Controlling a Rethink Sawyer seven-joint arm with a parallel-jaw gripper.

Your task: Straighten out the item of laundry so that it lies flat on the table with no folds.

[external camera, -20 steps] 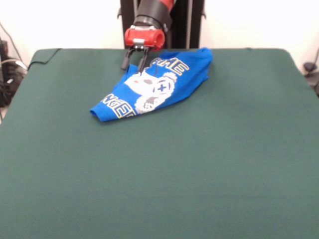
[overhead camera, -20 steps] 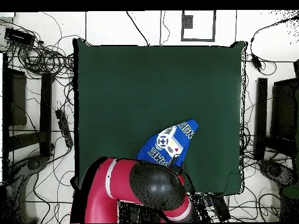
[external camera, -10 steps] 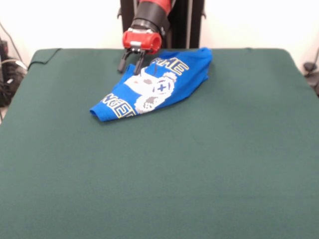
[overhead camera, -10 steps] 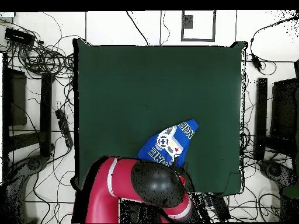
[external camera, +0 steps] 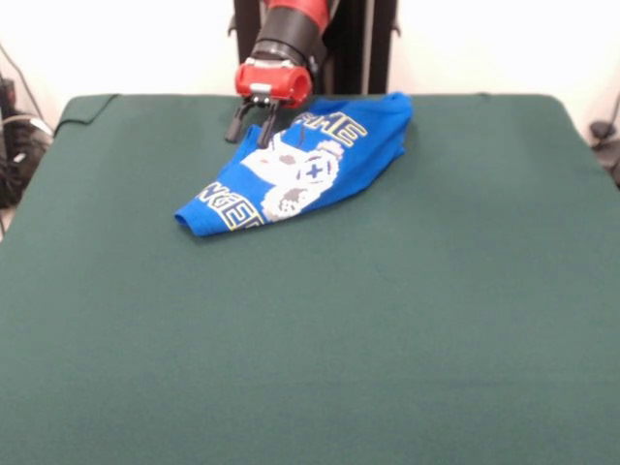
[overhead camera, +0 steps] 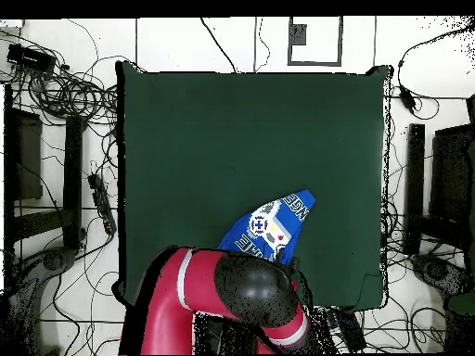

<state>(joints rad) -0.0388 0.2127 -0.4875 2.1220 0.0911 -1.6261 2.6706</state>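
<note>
end effector point(external camera: 250, 127) open at the shirt's far edge
blue shirt point(external camera: 300, 165) still folded, long axis running diagonally away from it.

The robot's arm point(external camera: 291, 24) was red with black bands. A round red collar sat just above the small black pincer point(external camera: 250, 124). From overhead the arm point(overhead camera: 199, 297) looked fat, red, with a black rounded joint.

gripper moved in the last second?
Yes. In the front view the gripper has sunk slightly and drifted a little left, still at the far edge of the blue T-shirt, which lies unmoved on the table.
</note>
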